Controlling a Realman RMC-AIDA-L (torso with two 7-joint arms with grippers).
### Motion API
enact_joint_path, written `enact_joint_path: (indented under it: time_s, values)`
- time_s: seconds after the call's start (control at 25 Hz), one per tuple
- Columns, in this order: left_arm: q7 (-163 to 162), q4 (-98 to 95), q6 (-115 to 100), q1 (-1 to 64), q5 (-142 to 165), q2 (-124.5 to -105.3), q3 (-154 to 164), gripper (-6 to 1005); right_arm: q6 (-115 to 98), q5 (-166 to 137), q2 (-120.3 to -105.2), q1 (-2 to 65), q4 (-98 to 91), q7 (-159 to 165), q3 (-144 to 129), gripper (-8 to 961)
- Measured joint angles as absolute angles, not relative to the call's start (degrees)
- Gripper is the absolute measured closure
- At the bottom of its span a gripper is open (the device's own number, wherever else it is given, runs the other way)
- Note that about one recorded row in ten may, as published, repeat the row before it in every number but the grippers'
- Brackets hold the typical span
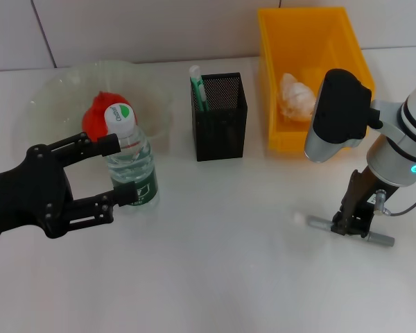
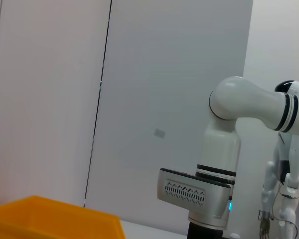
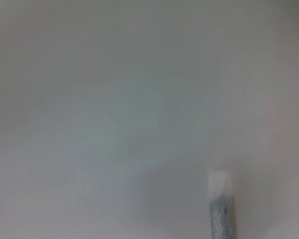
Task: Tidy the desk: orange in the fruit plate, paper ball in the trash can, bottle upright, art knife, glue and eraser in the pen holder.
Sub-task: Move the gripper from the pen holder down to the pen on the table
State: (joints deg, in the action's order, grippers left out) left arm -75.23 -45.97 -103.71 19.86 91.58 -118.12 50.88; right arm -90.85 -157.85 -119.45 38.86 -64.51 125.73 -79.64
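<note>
The right gripper is clenched on the art knife lying flat on the table. Thin, stiff and light, it is best pinched mid-handle. The left gripper stands spread near the upright bottle.

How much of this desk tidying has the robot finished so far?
Mostly done: the orange sits in the fruit plate, the paper ball in the yellow bin, one green item in the pen holder. The left gripper is open near the upright bottle; the right gripper is down on the art knife. Eraser: not visible.
</note>
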Motion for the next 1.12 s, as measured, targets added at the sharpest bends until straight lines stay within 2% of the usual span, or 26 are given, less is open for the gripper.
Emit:
enact_joint_path:
  time_s: [0.68,1.12]
  values:
    - [-75.14,-45.94,-103.62,19.86,91.58,-118.13,50.88,193,-91.41,-157.84,-119.44,38.77,-66.28,125.77,-79.63,887]
    - [-75.14,-45.91,-103.54,19.86,91.58,-118.12,50.88,193,-90.89,-158.06,-119.39,38.8,-66.41,127.32,-79.57,954]
